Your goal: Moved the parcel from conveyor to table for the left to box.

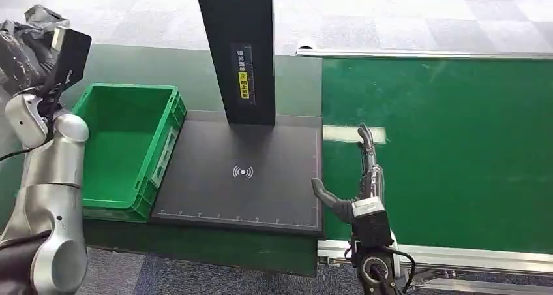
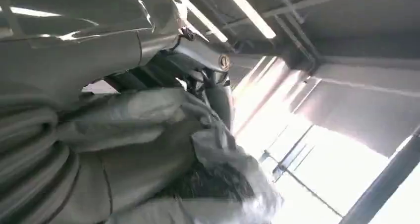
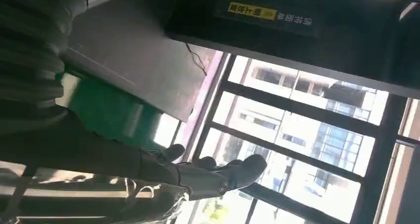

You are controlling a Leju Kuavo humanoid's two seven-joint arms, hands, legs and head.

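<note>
**Parcel held high in my left hand, right hand bare at the belt's edge**

My left hand (image 2: 99,135) is raised up at my left side, above the table's far left corner, and it grips the parcel (image 1: 26,37), a grey crinkled plastic bag. In the left wrist view the bag's wrinkled film bulges around my thumb and across my palm, and my darker fingers (image 2: 218,92) curl against it. From the head view the bag bunches at the far left, beside the dark camera block on my wrist, well above the green crate (image 1: 124,141).

My right hand (image 1: 362,177) holds nothing. Its fingers are stretched forward and apart, the thumb (image 1: 326,197) splayed toward the black scanner plate (image 1: 241,171), and the hand hovers at the near left edge of the green conveyor (image 1: 456,151), just beside the seam where the belt meets the plate. In the right wrist view those fingers reach out with no object between them.

The crate sits on the table's left side, touching the left edge of the scanner plate, and I see nothing inside it but its green floor. The plate carries a white wireless mark near its middle and a ruled line along its near edge. A black post (image 1: 238,47) with a yellow label rises from the plate's far edge. A short white strip (image 1: 339,134) lies on the belt just ahead of my right fingertips.
</note>
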